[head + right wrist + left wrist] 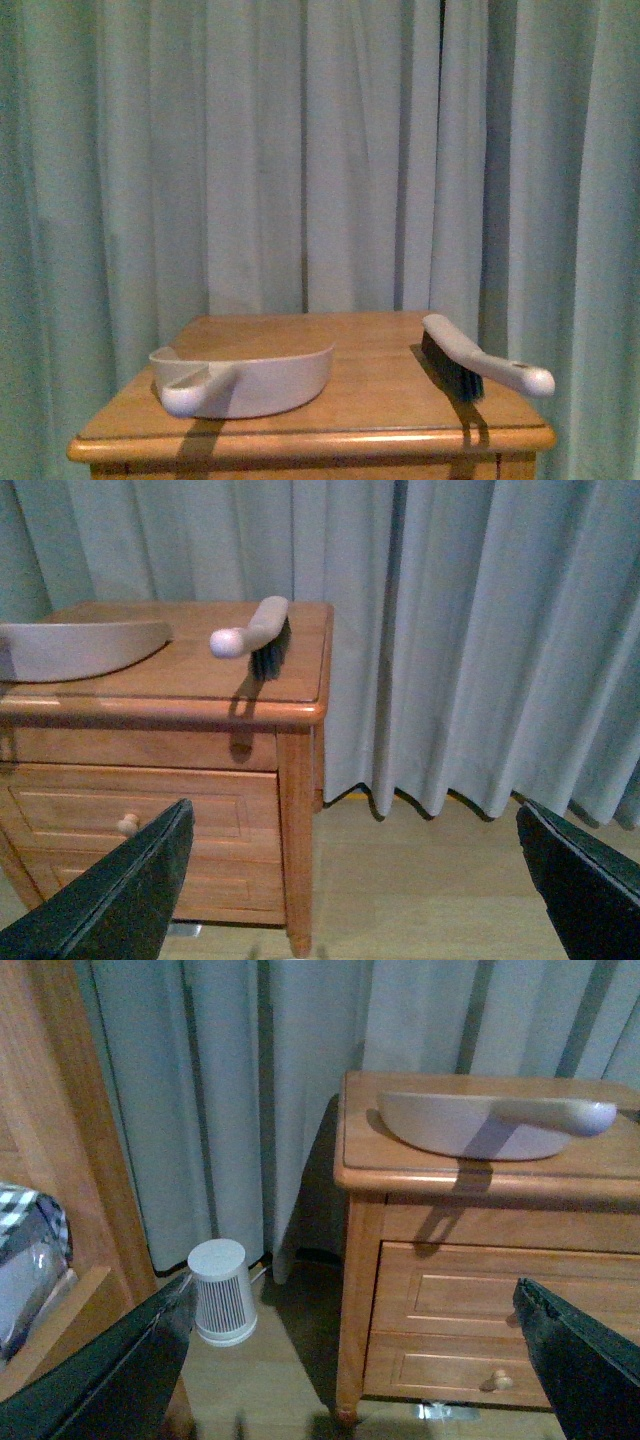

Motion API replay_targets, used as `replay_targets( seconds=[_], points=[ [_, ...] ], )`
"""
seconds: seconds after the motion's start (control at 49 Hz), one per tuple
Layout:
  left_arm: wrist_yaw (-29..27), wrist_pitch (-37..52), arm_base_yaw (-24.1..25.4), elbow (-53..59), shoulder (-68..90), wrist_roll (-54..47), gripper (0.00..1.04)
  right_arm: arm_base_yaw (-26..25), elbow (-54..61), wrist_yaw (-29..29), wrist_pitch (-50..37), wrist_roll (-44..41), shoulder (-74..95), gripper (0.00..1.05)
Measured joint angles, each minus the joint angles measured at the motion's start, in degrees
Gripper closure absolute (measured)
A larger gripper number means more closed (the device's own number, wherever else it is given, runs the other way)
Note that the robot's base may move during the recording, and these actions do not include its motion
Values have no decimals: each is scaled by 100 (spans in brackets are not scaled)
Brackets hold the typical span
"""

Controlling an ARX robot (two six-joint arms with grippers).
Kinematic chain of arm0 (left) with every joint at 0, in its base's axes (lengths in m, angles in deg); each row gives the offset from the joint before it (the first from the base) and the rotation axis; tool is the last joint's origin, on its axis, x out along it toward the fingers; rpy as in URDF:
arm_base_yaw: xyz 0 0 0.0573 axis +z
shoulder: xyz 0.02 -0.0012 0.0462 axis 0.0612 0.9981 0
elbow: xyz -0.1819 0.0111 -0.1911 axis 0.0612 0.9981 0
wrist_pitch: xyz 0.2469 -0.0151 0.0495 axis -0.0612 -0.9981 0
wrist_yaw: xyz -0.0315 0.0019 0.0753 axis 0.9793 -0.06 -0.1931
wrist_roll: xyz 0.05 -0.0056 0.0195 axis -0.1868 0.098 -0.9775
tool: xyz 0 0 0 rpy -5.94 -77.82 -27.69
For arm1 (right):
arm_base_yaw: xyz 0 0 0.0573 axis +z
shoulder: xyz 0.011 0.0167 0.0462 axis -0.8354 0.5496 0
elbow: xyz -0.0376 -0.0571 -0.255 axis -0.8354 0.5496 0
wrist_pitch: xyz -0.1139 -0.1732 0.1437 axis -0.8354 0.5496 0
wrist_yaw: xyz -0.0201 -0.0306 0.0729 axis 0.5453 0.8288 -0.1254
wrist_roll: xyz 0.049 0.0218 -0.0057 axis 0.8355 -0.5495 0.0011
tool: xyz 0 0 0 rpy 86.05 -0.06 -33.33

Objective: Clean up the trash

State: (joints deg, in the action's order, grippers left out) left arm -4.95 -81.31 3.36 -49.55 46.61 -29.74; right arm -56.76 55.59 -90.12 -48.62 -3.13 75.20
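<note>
The left tool [352, 1300] is hanging low in front of the cabinet with its dark fingers [110, 1370] spread wide and gripping nothing, and the right tool [352, 810] is doing the same further right. Beyond them, the dustpan [250, 375] is sitting on the left of the wooden surface [380, 335], its handle pointing over the near edge. The brush [470, 362] is lying on the right, its handle jutting past the near right corner. The trash is not showing in any view; whether it is lying inside the dustpan I cannot tell. A tool rising from below is likely risking a knock on either overhanging handle, tipping the brush to the floor, or sweeping blindly with the trash unlocated.
</note>
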Motion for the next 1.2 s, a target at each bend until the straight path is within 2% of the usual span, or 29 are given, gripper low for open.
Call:
replay_targets(
  seconds=[0.347,0.408,0.469,0.51,0.612,0.755,0.878,0.959,1.041,1.204],
  points=[
    [-2,0,0,0,0,-2,8,0,0,2,0,2,0,7],
    [-168,-122,-44,-44,63,138,8,0,0,2,0,2,0,7],
    [-376,-461,-83,-151,450,555,8,0,0,4,0,2,0,7],
    [-323,-446,-85,-188,791,752,8,-2,0,-4,0,0,0,7],
    [-184,-7,-94,-490,1862,944,8,0,0,-2,0,2,0,7],
    [-33,857,-61,-1392,3373,723,8,0,0,0,0,2,0,7],
    [-72,1095,-146,-2291,4513,415,8,0,0,0,0,2,0,7],
    [-188,1060,-356,-2942,5230,155,8,0,0,0,0,2,0,7],
    [-326,811,-772,-3910,6135,-232,8,0,0,0,0,2,0,7],
    [-415,157,-1329,-5154,7158,-317,8,0,0,0,0,2,0,7]
  ],
)
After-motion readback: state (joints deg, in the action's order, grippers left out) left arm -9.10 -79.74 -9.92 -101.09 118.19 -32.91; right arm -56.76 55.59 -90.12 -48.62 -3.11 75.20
